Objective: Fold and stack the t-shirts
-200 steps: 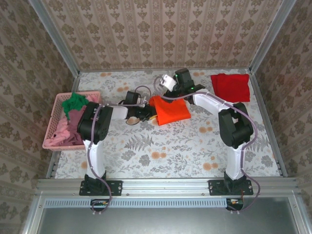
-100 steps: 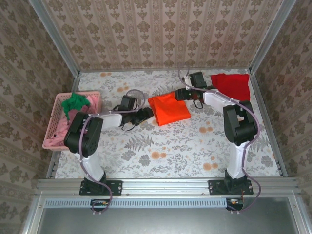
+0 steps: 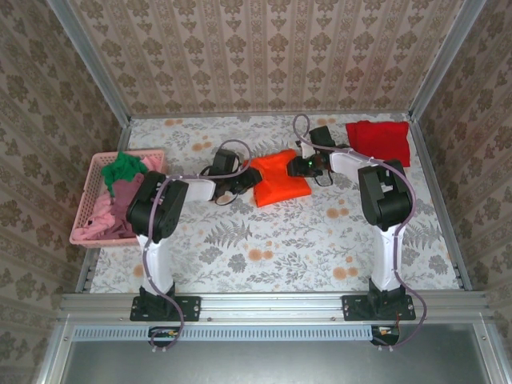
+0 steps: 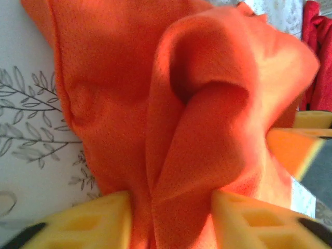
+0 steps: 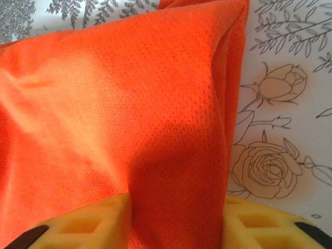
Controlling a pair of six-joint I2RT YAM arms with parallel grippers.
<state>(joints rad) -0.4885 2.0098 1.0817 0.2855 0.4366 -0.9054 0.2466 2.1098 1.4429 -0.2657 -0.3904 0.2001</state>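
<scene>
Floral-patterned table (image 3: 264, 240): orange t-shirt (image 3: 278, 180) centre, red t-shirt (image 3: 378, 142) far right, pink basket (image 3: 88, 190) left.

A pink lattice basket (image 3: 88, 196) sits at the left edge of the floral-patterned table (image 3: 264, 240), enclosed by damask-wallpapered walls (image 3: 264, 56).

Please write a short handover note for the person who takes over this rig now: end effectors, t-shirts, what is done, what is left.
The left end effector is closing on the orange t-shirt at mid-table, cloth bunched. The right end effector is closing on its far right corner. The red t-shirt lies folded at the far right. The green t-shirt and others wait in the pink basket. To do: finish orange, stack on red, then the rest.
</scene>
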